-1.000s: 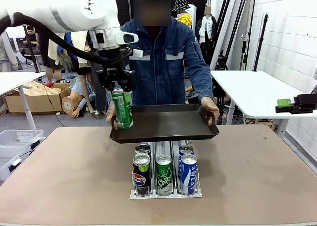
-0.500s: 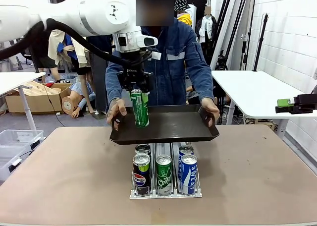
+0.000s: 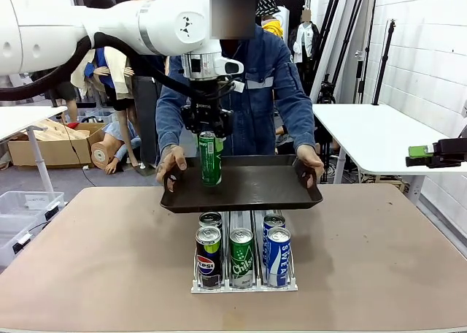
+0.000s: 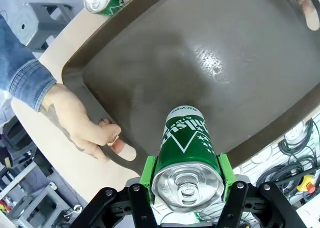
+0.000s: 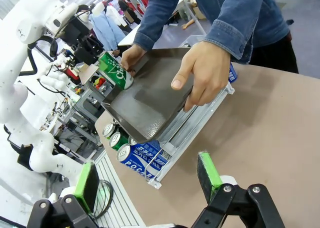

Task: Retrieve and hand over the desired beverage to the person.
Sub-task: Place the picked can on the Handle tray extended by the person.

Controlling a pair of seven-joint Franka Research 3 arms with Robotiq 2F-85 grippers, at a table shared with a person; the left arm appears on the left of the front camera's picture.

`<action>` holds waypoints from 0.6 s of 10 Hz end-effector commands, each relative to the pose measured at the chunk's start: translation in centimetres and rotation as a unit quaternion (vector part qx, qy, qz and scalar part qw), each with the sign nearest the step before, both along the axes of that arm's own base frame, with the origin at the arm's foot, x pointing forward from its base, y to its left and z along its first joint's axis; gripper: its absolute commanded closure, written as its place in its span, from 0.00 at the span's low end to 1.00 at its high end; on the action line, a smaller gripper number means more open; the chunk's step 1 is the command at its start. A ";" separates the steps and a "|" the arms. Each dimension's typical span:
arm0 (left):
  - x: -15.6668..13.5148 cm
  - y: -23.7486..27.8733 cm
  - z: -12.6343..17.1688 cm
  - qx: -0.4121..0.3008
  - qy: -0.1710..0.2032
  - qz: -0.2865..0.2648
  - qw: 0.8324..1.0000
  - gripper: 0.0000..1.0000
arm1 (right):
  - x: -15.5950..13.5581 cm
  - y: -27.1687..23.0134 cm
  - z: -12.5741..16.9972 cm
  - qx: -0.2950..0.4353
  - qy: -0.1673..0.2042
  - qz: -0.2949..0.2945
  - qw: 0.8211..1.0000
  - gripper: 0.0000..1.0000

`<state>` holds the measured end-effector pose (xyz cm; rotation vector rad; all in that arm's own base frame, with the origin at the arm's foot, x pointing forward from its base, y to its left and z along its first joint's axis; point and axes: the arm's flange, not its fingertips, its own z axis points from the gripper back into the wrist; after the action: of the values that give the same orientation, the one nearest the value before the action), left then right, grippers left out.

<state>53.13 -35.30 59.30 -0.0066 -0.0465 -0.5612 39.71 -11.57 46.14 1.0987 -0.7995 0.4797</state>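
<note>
My left gripper (image 3: pixel 209 131) is shut on the top of a green Chilsung Cider can (image 3: pixel 210 158), holding it upright over the left part of a dark tray (image 3: pixel 241 200). The person (image 3: pixel 252 85) in a blue denim jacket holds that tray by both ends above the table. In the left wrist view the green pads (image 4: pixel 148 170) clamp the can (image 4: pixel 187 153), its base close to the tray floor (image 4: pixel 200 63); I cannot tell whether they touch. My right gripper (image 5: pixel 147 183) stands open and holds nothing, off the table's right side.
A white rack (image 3: pixel 243 283) with Pepsi, green and blue cans stands on the table below the tray's front edge. The person's hands (image 3: pixel 172 163) grip the tray rims. A white side table (image 3: pixel 365 136) stands to the right.
My left arm has carried the green can rightward, from the tray's left edge to over its left part. The person, the tray and the right gripper have stayed put.
</note>
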 end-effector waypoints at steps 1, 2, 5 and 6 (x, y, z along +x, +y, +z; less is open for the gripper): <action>0.5 -0.3 0.3 0.007 -0.013 0.012 1.000 0.84 | -0.1 0.0 0.0 0.000 0.002 0.003 1.000 0.00; 0.7 -0.2 -0.3 0.005 -0.010 0.009 1.000 0.84 | -0.1 0.0 0.0 0.000 0.002 0.003 1.000 0.00; 1.0 0.6 -1.9 -0.007 0.001 0.011 1.000 0.84 | -0.1 0.0 0.0 0.000 0.002 0.003 1.000 0.00; 1.0 0.8 -2.3 -0.009 0.004 0.009 1.000 0.84 | -0.1 0.0 0.0 0.000 0.002 0.003 1.000 0.00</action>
<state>54.38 -34.89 56.91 -0.0040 -0.0282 -0.5455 39.71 -11.57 46.14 1.0987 -0.7995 0.4797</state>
